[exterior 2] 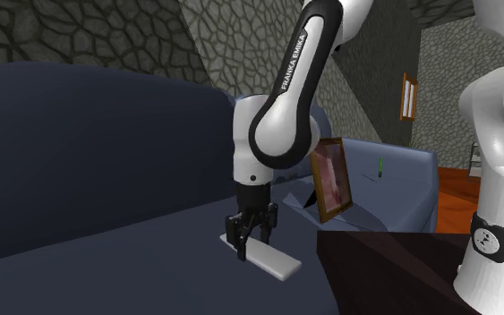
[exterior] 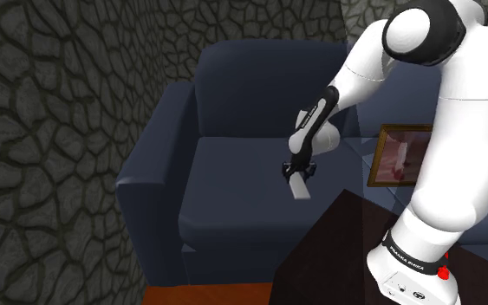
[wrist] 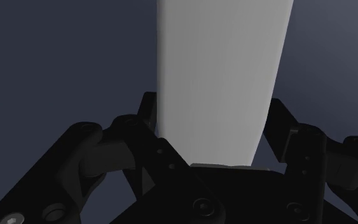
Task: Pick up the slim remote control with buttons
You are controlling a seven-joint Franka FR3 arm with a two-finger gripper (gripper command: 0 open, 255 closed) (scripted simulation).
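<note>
The remote, drawn as a plain pale grey slab with no buttons I can make out, is sitting clamped at one end in the black gripper. The fingers are pressing against its two long sides. It is hanging low over the seat cushion of the dark blue sofa, slanting away from the hand; I cannot tell whether its far end is touching the cushion. A framed picture is leaning further along the sofa, well apart.
</note>
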